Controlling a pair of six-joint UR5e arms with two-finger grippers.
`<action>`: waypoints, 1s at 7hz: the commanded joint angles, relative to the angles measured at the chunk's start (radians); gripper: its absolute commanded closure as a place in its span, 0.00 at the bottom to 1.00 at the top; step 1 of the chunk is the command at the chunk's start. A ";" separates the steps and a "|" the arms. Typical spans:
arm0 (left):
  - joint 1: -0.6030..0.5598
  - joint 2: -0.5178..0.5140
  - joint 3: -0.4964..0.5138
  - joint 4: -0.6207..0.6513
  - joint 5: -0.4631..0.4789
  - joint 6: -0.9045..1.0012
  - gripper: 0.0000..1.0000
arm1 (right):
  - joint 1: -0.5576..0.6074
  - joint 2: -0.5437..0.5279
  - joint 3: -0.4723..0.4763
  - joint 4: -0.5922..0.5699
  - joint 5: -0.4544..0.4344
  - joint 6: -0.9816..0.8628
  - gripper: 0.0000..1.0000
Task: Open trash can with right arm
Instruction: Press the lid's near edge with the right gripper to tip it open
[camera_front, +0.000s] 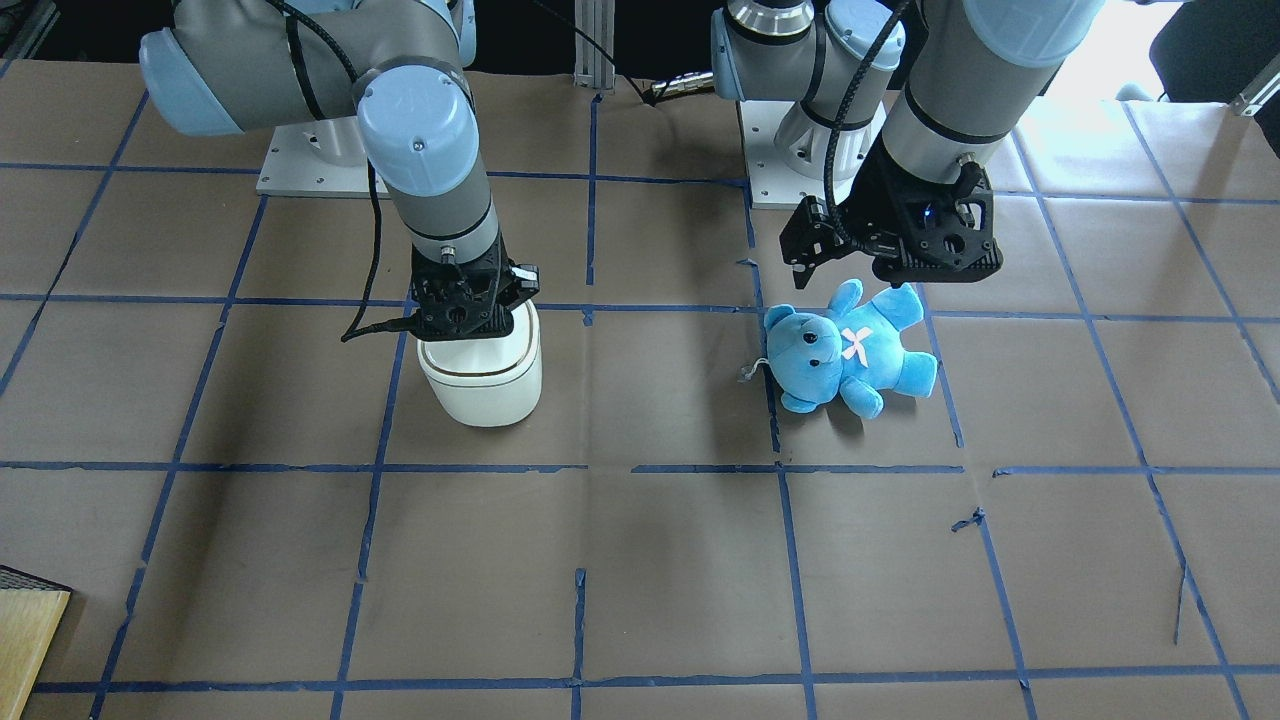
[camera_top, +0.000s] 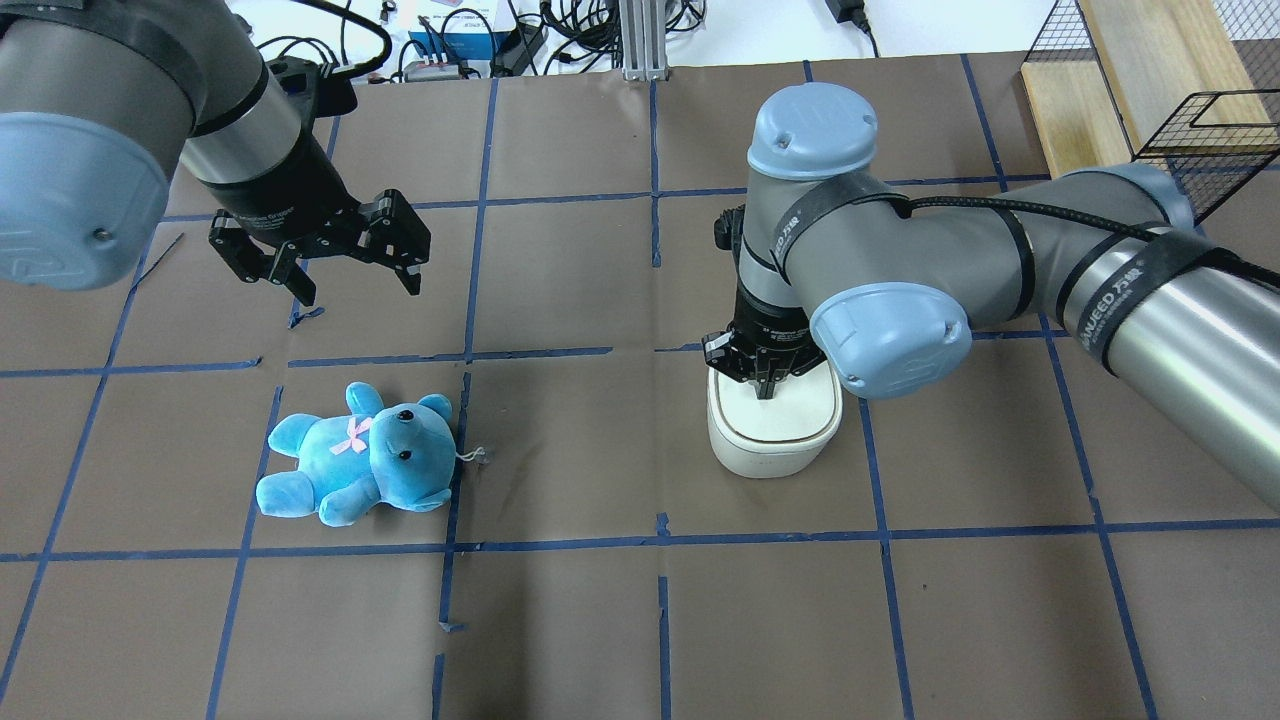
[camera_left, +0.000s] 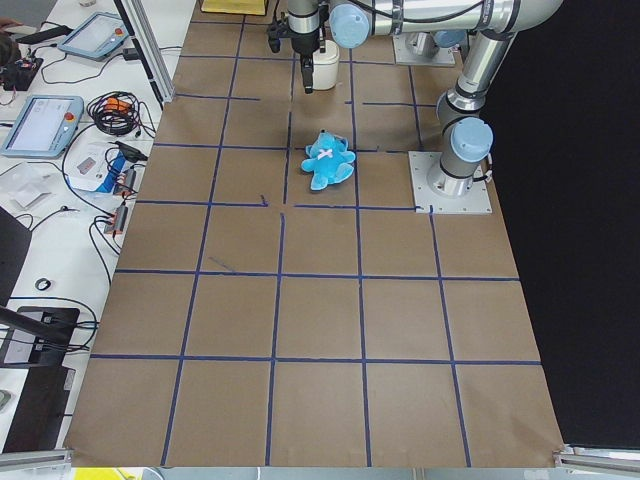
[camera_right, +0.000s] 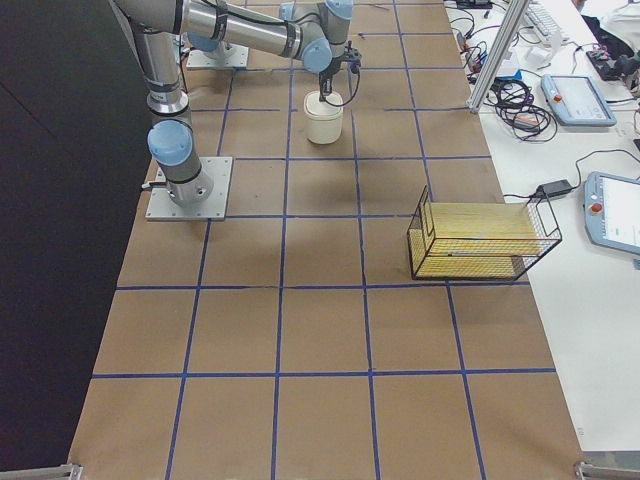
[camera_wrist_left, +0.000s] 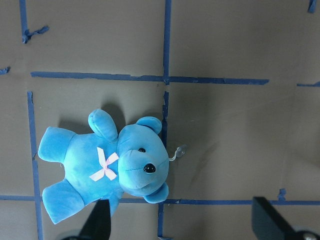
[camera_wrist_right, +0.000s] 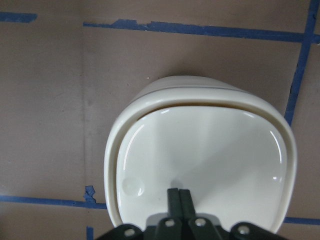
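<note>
The white trash can (camera_top: 770, 440) stands on the brown paper table with its lid down; it also shows in the front view (camera_front: 480, 385) and the right wrist view (camera_wrist_right: 200, 150). My right gripper (camera_top: 765, 385) points straight down over it. Its fingers are shut together and empty, with the tips (camera_wrist_right: 178, 192) on or just above the middle of the lid. A thin dark gap shows along the lid's far edge. My left gripper (camera_top: 355, 285) hangs open and empty above the table, just beyond a blue teddy (camera_top: 360, 455).
The blue teddy (camera_front: 850, 350) lies on its back about two grid squares from the can. A black wire basket with a wooden board (camera_right: 480, 240) stands near the table edge on my right. Tablets and cables lie on the side benches.
</note>
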 joint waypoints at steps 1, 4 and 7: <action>0.000 0.000 0.000 0.000 0.000 0.000 0.00 | -0.001 0.006 0.017 -0.008 -0.007 -0.002 0.96; 0.000 0.000 0.000 0.000 0.000 0.000 0.00 | -0.004 -0.032 -0.041 0.012 -0.014 -0.004 0.94; 0.000 0.000 0.000 0.000 0.000 0.000 0.00 | -0.038 -0.095 -0.106 0.138 -0.045 -0.013 0.94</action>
